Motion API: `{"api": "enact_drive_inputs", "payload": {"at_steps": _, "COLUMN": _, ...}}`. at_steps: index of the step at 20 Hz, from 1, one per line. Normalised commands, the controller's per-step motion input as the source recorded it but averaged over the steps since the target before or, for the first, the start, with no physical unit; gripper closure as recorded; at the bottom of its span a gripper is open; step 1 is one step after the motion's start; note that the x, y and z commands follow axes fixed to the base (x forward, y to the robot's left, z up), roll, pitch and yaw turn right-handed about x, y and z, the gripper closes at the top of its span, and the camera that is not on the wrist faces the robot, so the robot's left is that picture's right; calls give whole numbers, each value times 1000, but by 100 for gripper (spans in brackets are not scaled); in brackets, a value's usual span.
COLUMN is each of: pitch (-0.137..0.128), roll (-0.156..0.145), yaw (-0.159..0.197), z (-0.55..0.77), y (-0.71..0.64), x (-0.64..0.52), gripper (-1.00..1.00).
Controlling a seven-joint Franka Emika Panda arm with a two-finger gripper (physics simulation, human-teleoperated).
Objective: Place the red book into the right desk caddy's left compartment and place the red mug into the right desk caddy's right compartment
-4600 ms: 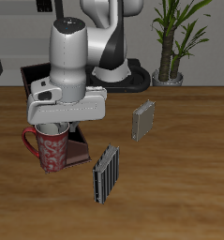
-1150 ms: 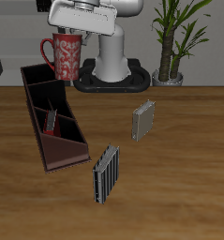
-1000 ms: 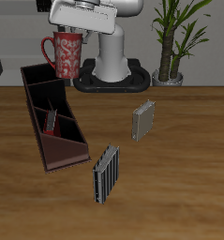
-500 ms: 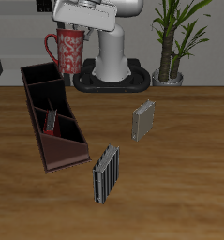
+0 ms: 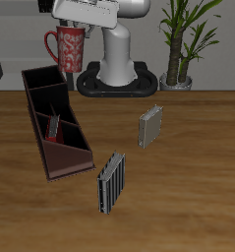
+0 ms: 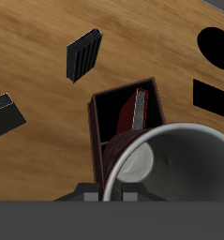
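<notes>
The end effector [image 5: 74, 28] holds the red mug [image 5: 67, 49] high in the air above the back of the tabletop [image 5: 188, 187], its fingers pinching the mug at the rim; the handle points toward the tabletop's side edge. In the wrist view the mug's white inside [image 6: 174, 169] fills much of the picture.

Below, the right desk caddy [image 5: 54, 120] lies on the tabletop, running from near the back edge toward the front at a slant. The red book [image 5: 53, 127] stands tilted inside a narrow section of it; the wrist view shows the book [image 6: 138, 111] leaning against a wall there. The right compartment [image 5: 70, 162], at the caddy's end nearer the back edge, holds nothing visible.

A grey-striped book and a plain grey one stand well apart from the caddy: one [image 5: 110, 183] near the front edge, just beside the caddy's end, another [image 5: 149, 126] farther back near the tabletop's middle. A potted plant [image 5: 184, 44] stands beyond the back edge beside the robot's base [image 5: 117, 79]. No writing can be read on anything.
</notes>
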Motion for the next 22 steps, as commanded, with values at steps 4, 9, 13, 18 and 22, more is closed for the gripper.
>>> {"api": "enact_drive_inputs", "payload": {"at_steps": 4, "pitch": 43, "roll": 53, "yaw": -103, "z": -65, "y": -189, "x": -299, "gripper": 100}}
{"api": "enact_drive_inputs", "payload": {"at_steps": 9, "pitch": 9, "roll": 26, "yaw": -101, "z": 18, "y": -218, "x": -313, "gripper": 100}}
{"api": "enact_drive_inputs", "payload": {"at_steps": 13, "pitch": -15, "roll": -10, "yaw": -29, "z": -14, "y": -146, "x": -251, "gripper": 100}}
{"api": "enact_drive_inputs", "payload": {"at_steps": 18, "pitch": 2, "roll": -20, "yaw": -14, "z": -45, "y": -188, "x": -130, "gripper": 100}}
{"api": "enact_drive_inputs", "payload": {"at_steps": 22, "pitch": 5, "roll": -31, "yaw": -20, "z": -118, "y": -107, "x": -132, "gripper": 100}}
